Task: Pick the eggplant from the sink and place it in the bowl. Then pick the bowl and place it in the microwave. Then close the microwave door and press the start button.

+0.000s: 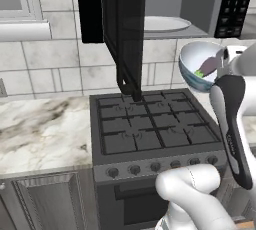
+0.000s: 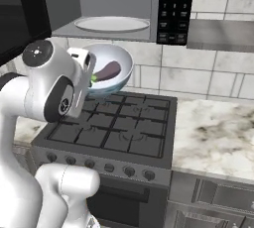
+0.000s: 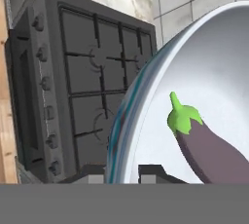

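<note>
- The bowl (image 2: 110,68) hangs in the air above the stove (image 2: 116,125), held by its near rim just below the open microwave (image 2: 111,4).
- The gripper (image 3: 121,174) has its jaws nearly closed, pinching the bowl's rim: in the hand view 1 fingertip (image 3: 92,173) sits outside the blue-patterned wall and the other inside.
- The eggplant (image 2: 106,71) already lies inside the bowl, green cap pointing toward the held side, resting on the sloping inner wall.
- The bowl is tilted, not level, so I would judge the eggplant could roll if the wrist swings quickly.
- The microwave door (image 1: 124,29) hangs wide open to the left, its edge and handle reaching down toward the back burners.
- Inside the cavity the pale turntable plate (image 2: 112,23) is bare, and that looks like the landing spot.
- To do this step well, I would lift the bowl until its base clears the cavity's lower lip, level it, then slide it straight in over the plate.
- Keep the arm's elbow away from the open door, since knocking it would narrow the opening.
- Release only once the bowl's base rests flat on the plate.
- The keypad (image 2: 174,6) sits on the right of the cavity, for the later press.
</note>
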